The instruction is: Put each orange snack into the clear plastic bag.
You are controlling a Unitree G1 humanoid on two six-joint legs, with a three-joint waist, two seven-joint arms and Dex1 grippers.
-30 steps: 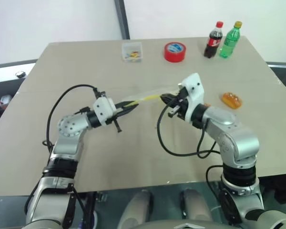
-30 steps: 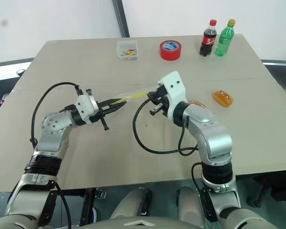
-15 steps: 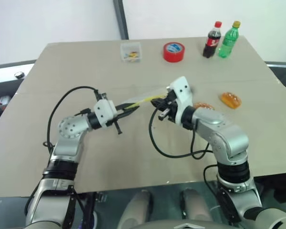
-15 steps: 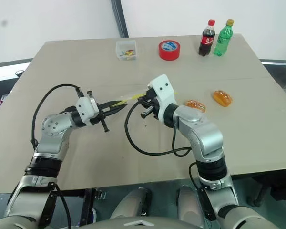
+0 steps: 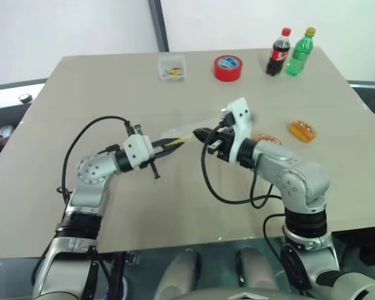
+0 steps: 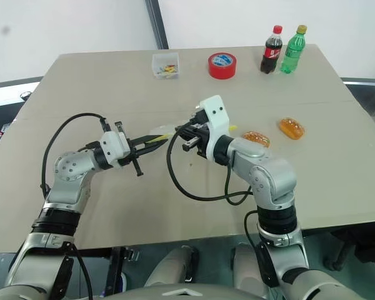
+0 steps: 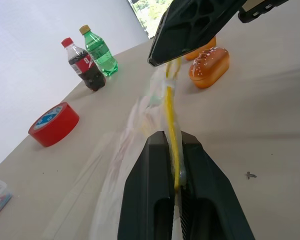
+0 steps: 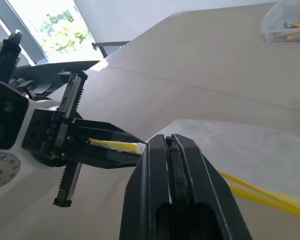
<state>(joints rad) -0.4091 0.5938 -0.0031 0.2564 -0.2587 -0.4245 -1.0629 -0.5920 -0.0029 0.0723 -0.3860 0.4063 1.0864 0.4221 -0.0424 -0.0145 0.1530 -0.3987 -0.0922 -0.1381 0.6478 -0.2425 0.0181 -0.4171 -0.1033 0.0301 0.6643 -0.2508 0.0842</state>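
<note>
Only left gripper pinches clear plastic bag [image 7: 140,120] seal; snacks [image 5: 303,130] on table

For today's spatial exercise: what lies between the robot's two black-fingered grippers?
In the left eye view, the yellow seal strip of the crinkly clear plastic bag spans the gap between the left gripper and right gripper, only the left one shut on it.

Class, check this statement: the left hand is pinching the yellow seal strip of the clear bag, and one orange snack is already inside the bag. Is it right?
Not quite. Both snacks still lie on the table, outside the bag: one snack and the other snack, as the right eye view shows. The rest holds: the left hand pinches the seal strip.
</note>
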